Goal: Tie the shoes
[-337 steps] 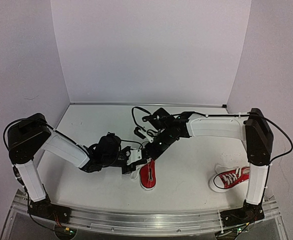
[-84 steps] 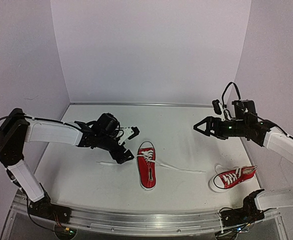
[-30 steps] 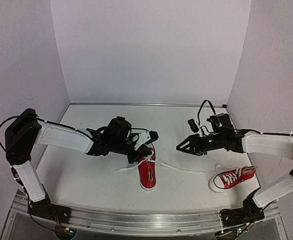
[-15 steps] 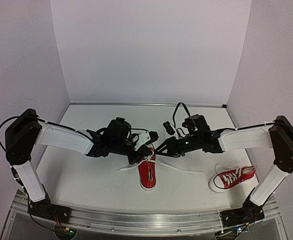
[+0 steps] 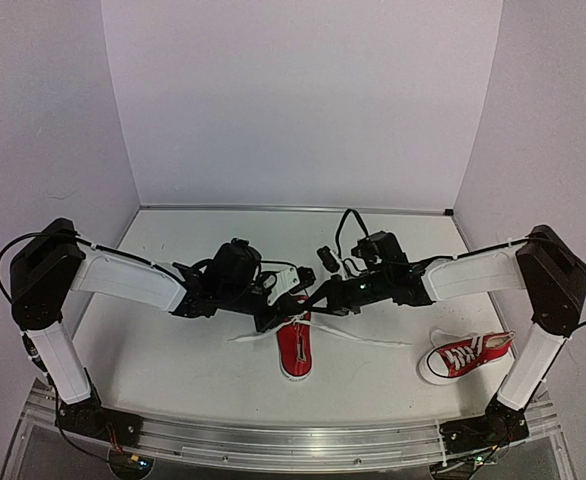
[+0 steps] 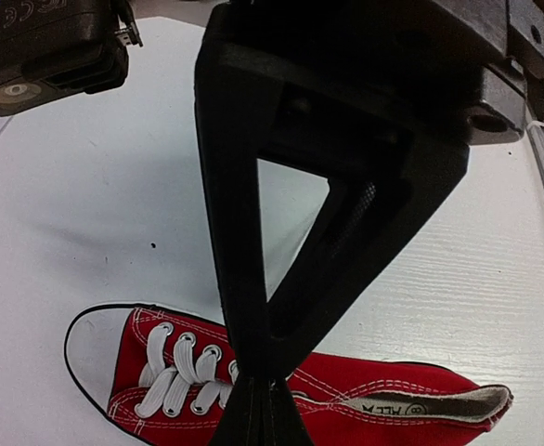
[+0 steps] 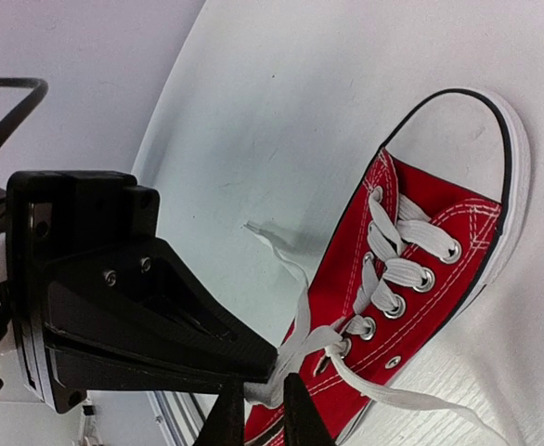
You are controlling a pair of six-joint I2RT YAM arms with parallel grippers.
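white table (image 5: 373,385) | red canvas sneaker (image 5: 295,350) near centre, toward six o'clock; its twin (image 5: 461,356) at four o'clock | your left gripper (image 6: 253,400) pinched tight on the white lace (image 7: 295,344) | your right gripper (image 7: 265,409) nearly closed at that lace, hold unclear

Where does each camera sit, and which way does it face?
Top external: above, behind the robot, facing down on the white table; both arms show.
Left wrist: looks down past the shut left gripper at the red canvas sneaker.
Right wrist: looks past the right gripper at its white lace and the left gripper.
Shared: all see that sneaker.
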